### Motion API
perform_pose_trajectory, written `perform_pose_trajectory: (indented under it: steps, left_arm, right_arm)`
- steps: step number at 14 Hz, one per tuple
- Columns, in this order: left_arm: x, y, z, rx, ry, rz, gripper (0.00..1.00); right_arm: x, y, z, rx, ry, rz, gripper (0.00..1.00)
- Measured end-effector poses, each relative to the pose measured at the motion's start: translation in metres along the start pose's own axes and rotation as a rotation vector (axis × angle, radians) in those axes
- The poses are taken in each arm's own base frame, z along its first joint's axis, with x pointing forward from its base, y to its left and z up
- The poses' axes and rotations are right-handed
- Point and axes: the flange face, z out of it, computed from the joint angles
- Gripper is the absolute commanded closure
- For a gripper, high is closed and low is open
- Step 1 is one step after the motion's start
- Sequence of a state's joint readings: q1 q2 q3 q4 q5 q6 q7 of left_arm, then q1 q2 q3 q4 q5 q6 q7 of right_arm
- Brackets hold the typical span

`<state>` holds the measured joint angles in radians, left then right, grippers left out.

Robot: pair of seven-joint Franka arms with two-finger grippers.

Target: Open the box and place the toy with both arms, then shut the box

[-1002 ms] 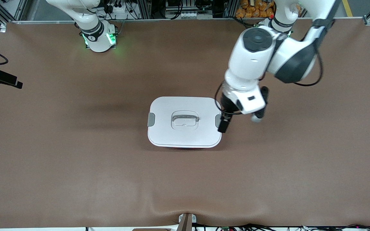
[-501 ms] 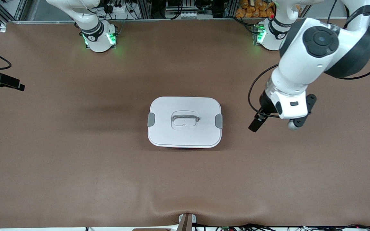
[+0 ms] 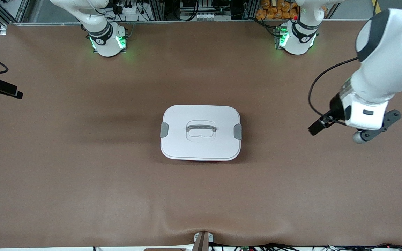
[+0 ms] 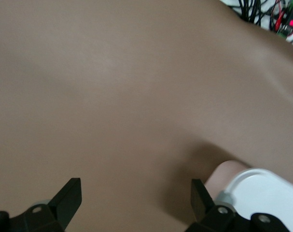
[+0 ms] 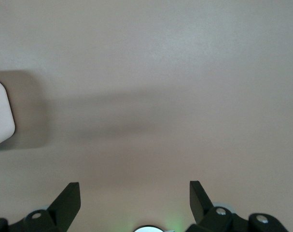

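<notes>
Lidded box [image 3: 201,132] mid-table — open left gripper [image 3: 317,127] well apart, aloft

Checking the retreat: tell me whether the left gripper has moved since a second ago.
Yes. The left gripper has moved away from the box, toward the left arm's end of the table.

arms [image 3: 379,69]: white shells | black joints, cables | green-lit bases [image 3: 108,42]
</notes>
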<state>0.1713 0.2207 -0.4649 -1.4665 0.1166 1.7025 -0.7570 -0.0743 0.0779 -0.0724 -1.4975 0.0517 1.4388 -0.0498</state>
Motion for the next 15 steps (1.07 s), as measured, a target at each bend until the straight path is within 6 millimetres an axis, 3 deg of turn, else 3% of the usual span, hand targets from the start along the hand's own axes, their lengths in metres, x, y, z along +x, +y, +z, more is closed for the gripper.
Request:
perform_pose_trajectory:
  steps: [3,7,10,15]
  left_arm:
    - [0.008,-0.031,-0.014,0.034,-0.023,0.131,0.00]
    - [0.010,-0.054,-0.030,0.051,-0.031,0.282,0.00]
    - [0.020,-0.087,-0.044,0.076,-0.027,0.364,0.00]
    - [-0.025,-0.102,-0.075,0.061,-0.059,0.405,0.00]
  right_arm:
    - [0.000,0.000,-0.001,0.000,0.000,0.000,0.00]
    - [-0.005,0.000,-0.005,0.001,-0.012,-0.001,0.00]
    - [-0.011,-0.001,-0.010,0.002,-0.021,-0.001,0.00]
    - [-0.025,-0.001,-0.022,0.004,-0.024,-0.001,0.00]
